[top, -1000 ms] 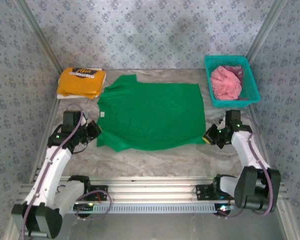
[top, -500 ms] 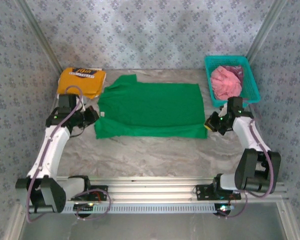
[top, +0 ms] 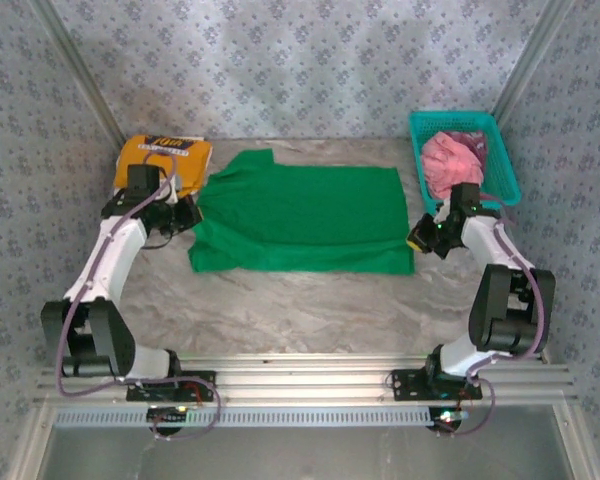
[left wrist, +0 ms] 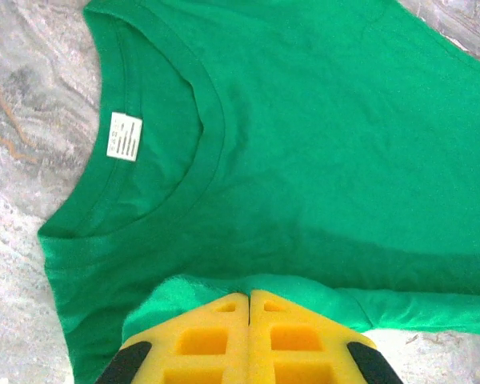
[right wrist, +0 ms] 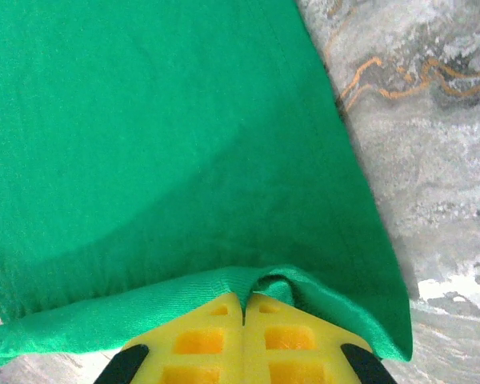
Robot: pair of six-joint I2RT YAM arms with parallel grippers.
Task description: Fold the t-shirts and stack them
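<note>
Green tee (top: 300,215) lies in the middle of the top view, with its near edge lifted over the rest. Both claws are closed on that edge: left claw (top: 187,214) at middle left, right claw (top: 420,238) at middle right. If one pinch slips, or you release unevenly, the fold may land crooked.

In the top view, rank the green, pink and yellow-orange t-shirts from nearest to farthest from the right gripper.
1. green t-shirt, its right edge pinched in the right gripper.
2. pink t-shirt, in the teal basket just behind.
3. yellow-orange t-shirt, far-left corner.
</note>
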